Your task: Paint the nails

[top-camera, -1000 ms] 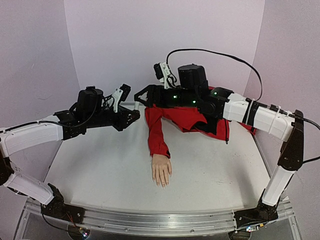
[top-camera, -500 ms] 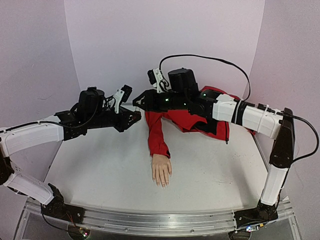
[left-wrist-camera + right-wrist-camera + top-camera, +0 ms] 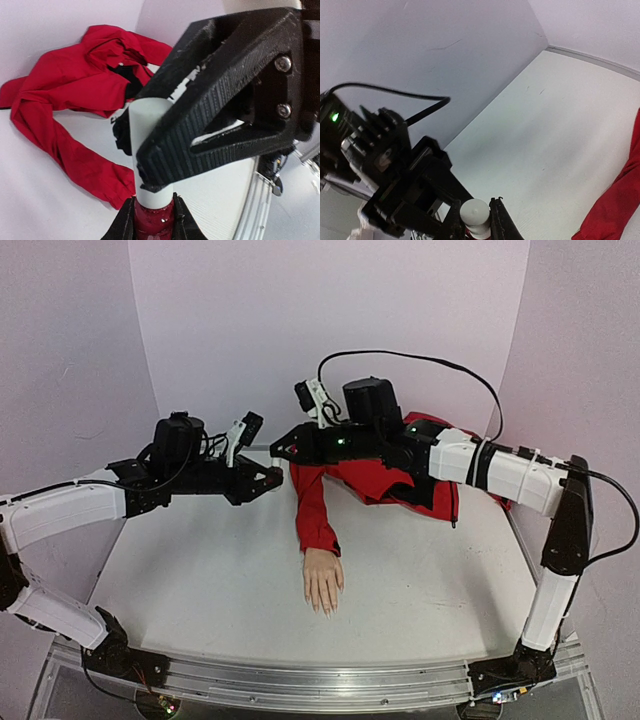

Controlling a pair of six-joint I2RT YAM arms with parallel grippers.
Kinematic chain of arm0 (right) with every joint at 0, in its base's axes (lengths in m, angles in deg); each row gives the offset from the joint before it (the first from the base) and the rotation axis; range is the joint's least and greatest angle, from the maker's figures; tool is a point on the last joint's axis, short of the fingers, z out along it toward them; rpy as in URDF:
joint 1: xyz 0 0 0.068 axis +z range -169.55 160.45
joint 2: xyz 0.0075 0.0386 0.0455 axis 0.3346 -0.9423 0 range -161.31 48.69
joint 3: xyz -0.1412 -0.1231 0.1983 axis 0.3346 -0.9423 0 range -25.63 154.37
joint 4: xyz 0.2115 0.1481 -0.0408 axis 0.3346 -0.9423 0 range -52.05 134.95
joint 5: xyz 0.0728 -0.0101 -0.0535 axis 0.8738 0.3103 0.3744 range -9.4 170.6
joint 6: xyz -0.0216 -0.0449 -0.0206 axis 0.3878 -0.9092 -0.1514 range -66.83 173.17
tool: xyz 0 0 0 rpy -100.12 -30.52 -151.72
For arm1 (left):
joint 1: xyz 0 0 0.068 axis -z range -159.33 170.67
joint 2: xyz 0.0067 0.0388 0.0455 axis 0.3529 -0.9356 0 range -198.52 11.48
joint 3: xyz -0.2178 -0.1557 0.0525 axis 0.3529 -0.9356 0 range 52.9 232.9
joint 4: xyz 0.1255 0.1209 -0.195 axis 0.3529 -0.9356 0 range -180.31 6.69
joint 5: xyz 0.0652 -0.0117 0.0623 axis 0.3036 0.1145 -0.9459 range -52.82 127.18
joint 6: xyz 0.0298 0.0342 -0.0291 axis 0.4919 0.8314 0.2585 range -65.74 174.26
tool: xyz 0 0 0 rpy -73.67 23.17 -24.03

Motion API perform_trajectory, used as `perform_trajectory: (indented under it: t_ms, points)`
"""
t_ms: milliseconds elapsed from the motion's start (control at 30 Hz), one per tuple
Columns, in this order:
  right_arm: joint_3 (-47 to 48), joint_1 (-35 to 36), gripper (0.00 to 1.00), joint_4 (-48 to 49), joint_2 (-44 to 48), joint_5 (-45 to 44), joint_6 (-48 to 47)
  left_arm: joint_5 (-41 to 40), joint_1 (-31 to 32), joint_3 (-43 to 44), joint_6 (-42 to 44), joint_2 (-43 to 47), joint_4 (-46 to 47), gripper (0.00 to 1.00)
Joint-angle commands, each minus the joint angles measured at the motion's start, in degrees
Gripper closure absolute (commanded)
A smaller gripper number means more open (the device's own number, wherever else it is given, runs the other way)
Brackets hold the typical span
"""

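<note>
Mannequin hand [image 3: 323,582] near the front of my desk [image 3: 200,580], sleeve [image 3: 315,508] running back to a jacket [image 3: 385,478] behind, my left arm [image 3: 70,510] and right arm [image 3: 500,470] meeting at a bottle [image 3: 152,220] left of the jacket.

You've got a red jacket [image 3: 380,480]: soft cloth, matt, creased. The mannequin hand [image 3: 323,580] looks like smooth pale plastic with low sheen. The table [image 3: 200,580] is flat white, matt, lightly scuffed. The right gripper [image 3: 280,454] has black plastic fingers [image 3: 220,105], matt and ribbed with fine layer lines, plus two bright metal screws [image 3: 283,63]. The cap [image 3: 149,150] is smooth white plastic, satin. The bottle [image 3: 152,222] under it is dark red and glossy. The arm shells [image 3: 60,515] are glossy white plastic. The front rail [image 3: 320,687] is bare metal.
</note>
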Motion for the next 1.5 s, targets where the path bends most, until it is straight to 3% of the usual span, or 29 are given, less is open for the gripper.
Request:
perform_trajectory:
  t_ms: [0, 67, 100, 200, 567, 600, 667, 833, 900, 967, 1133, 1300, 1367, 1467]
  points:
    - [-3.3, 0.22, 1.0, 9.33, 5.31, 34.11, -10.95, 29.96, 1.39, 3.93, 3.25, 3.38, 7.7, 1.0]
    - [-5.06, 0.4, 1.0, 12.14, 5.83, 51.45, -13.26, 39.63, 1.39, 4.63, 2.9, 3.63, 8.02, 1.0]
    - [-5.66, 0.41, 1.0, 12.18, 6.19, 53.57, -13.12, 43.07, 1.39, 5.0, 2.62, 3.65, 8.07, 1.0]
    - [-7.64, 0.5, 1.0, 12.18, 8.04, 53.1, -13.66, 44.77, 1.39, 4.56, 2.16, 4.76, 8.12, 1.0]
    - [-9.89, 0.54, 0.99, 11.98, 10.75, 44.76, -15.41, 32.77, 1.39, 1.88, 1.68, 4.49, 8.14, 1.0]
    - [-10.13, 0.58, 0.94, 11.78, 11.04, 43.15, -15.64, 30.37, 1.39, 1.45, 1.77, 4.79, 8.14, 1.0]
    - [-10.57, 0.53, 0.72, 10.88, 11.6, 37.67, -15.96, 24.1, 1.39, 0.48, 1.53, 5.59, 8.15, 1.0]
    - [-13.06, 0.57, 0.31, 8.74, 14.67, 13.9, -12.81, 9.98, 1.48, -2.99, 3.92, 8.64, 8.06, 1.0]
    - [-14.44, 0.52, 0.2, 8.54, 15.71, 7.5, -9.01, 4.78, 1.57, -4.68, 5.35, 9.92, 8.12, 1.0]
    - [-14.85, 0.51, 0.12, 8.29, 16.0, 6.51, -5.99, 1.8, 1.65, -5.52, 7.05, 10.46, 8.05, 1.0]
    - [-12.8, 0.58, 0.09, 5.56, 13.15, 4.11, -0.16, -3.42, 1.83, -5.4, 9.28, 9.98, 7.98, 1.0]
    - [-7.4, 1.09, 0.14, 3.37, 8.94, 0.98, 1.78, -9.94, 3.74, -1.98, 8.73, 7.5, 7.96, 1.0]
    - [-5.6, 1.4, 0.24, 2.02, 7.37, -2.07, 2.12, -13.5, 5.43, -1.85, 8.73, 6.88, 7.88, 1.0]
    - [-4.36, 2.13, 0.28, 1.51, 6.02, -6.96, 2.59, -14.9, 5.94, -2.3, 6.46, 7.08, 7.32, 1.0]
